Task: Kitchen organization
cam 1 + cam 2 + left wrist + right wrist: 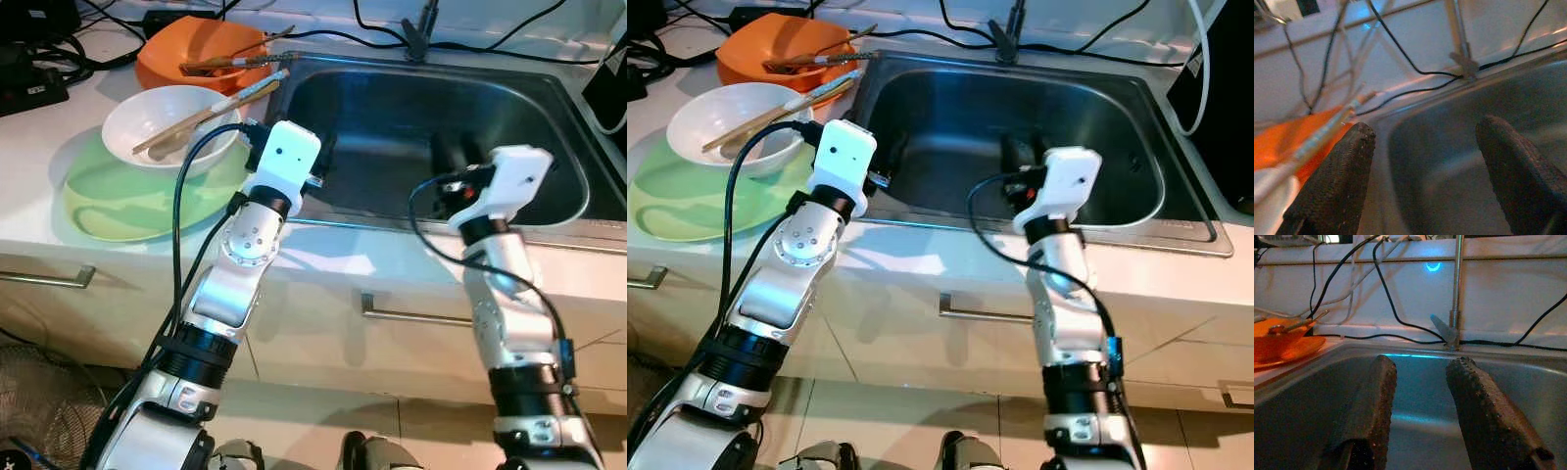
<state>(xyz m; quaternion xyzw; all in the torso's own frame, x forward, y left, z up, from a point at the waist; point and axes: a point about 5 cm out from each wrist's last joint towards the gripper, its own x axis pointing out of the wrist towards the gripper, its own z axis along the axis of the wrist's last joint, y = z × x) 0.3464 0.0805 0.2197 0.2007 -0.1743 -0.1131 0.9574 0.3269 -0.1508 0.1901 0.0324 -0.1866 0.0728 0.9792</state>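
Over the steel sink (pixel 509 108) we saw both pincers, left (pixel 1422 161) and right (pixel 1422 401), spread apart and empty; bowls with chopsticks (pixel 211 110) sat on the surface (pixel 39 147) left of it.

No words, labels, brands or numbers can be read anywhere here.

Silver arms (pixel 230 284), white wrists, black cables, textured fingers (pixel 1337 176).

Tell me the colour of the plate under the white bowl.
Pale green plate, under the white bowl; clearest in the left eye view.
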